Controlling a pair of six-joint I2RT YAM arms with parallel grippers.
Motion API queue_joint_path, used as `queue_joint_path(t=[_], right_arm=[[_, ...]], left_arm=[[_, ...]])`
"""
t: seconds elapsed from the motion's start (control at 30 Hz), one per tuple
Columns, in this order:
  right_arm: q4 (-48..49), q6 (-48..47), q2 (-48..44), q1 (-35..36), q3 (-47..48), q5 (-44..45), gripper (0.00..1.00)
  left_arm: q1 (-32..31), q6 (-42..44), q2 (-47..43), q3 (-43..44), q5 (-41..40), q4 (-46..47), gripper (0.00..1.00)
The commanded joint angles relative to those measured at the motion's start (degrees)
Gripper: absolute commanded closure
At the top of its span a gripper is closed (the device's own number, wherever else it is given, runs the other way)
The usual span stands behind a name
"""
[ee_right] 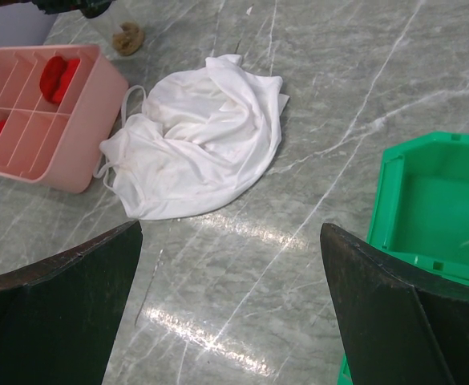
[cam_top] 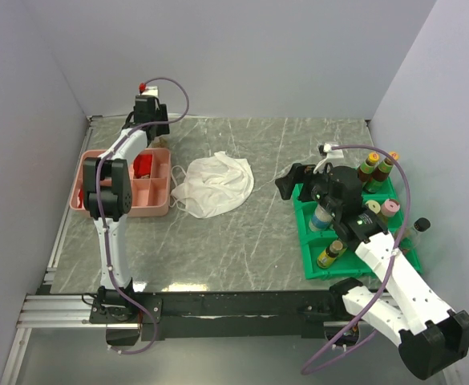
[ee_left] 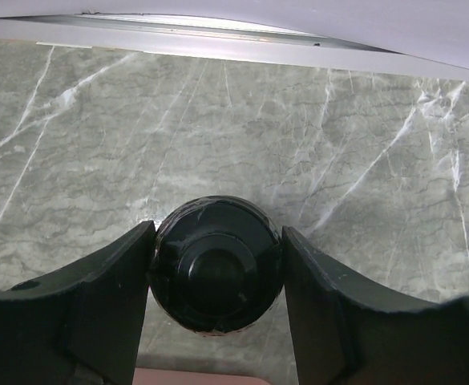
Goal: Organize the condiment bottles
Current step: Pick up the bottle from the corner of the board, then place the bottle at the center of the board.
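Note:
My left gripper is at the far left, just behind the pink tray. In the left wrist view it is shut on a clear bottle with a black cap, seen from above; both fingers press on its sides. Several bottles stand in the green tray: a blue-labelled clear one, a yellow-capped one, two at the back and a pink-capped one. My right gripper is open and empty over the tray's left edge; in its wrist view it hangs over bare table.
A white cloth lies mid-table, also in the right wrist view. The pink tray holds red items. A black-capped jar stands right of the green tray. The held bottle's brownish contents show behind the pink tray.

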Motion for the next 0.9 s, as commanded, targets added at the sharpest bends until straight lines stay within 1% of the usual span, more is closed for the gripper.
queue_joint_path(t=[0.0,0.03,0.07,0.17,0.27,0.33,0.37,0.47,0.53,0.57,0.67,0.73,0.77,0.83,0.87], right_arm=[[1.01,-0.68,-1.35,0.35,0.91,0.88,0.0],[0.92,-0.68,-1.26,0.35,0.91,0.97,0.0],[0.92,-0.68,-1.26,0.35,0.91,0.97,0.0],[1.27,-0.51,-1.26,0.35,0.65,1.15,0.0],[2.23,-0.07,-1.17,0.35,0.21,0.97,0.0],[2.15,0.11,-0.47,0.35,0.47,1.41,0.0],[1.63,0.11,-0.29,0.35,0.73,1.59,0.0],[1.44,0.2,0.06,0.26,1.44,1.33,0.0],[1.53,0.55,-0.2,0.35,1.44,2.46,0.0],[1.27,0.81,-0.2,0.35,1.35,3.34,0.0],[-1.26,1.25,-0.73,0.26,3.01,8.69,0.0],[-2.15,1.69,-1.69,0.26,3.72,10.55,0.0],[-2.24,2.39,-2.13,0.26,3.64,10.64,0.0],[-1.55,3.01,-3.98,0.26,2.94,9.68,0.0],[-1.46,3.62,-4.51,0.35,2.06,9.33,0.0]], left_arm=[[-1.22,0.61,-4.27,3.75,2.29,-1.0,0.81],[-1.66,0.61,-4.89,4.54,2.64,-1.52,0.85],[-2.1,0.87,-6.11,5.42,3.08,-1.88,0.91],[-4.65,1.75,-8.92,8.14,4.14,-3.63,0.99],[-7.72,1.32,-12.96,8.5,4.23,-4.87,0.99],[-9.74,0.52,-15.34,6.22,6.07,-4.87,0.99],[-10.45,-0.35,-17.96,5.26,6.59,-5.04,0.99],[-13.52,-1.41,-23.77,-0.01,7.56,-5.05,0.99],[-16.07,-1.76,-28.59,-5.45,8.35,-4.78,0.99],[-16.95,-2.2,-30.19,-7.39,8.36,-4.52,0.99],[-21.51,-3.17,-36.52,-17.3,9.15,-2.76,0.99],[-23.63,-4.05,-40.64,-20.84,9.59,-1.71,0.99],[-25.9,-4.4,-41.88,-24.25,9.5,-1.62,0.99],[-28.63,-5.27,-45.3,-28.13,9.24,-0.3,0.99],[-31.17,-5.72,-46.45,-31.89,8.89,0.57,0.99]])
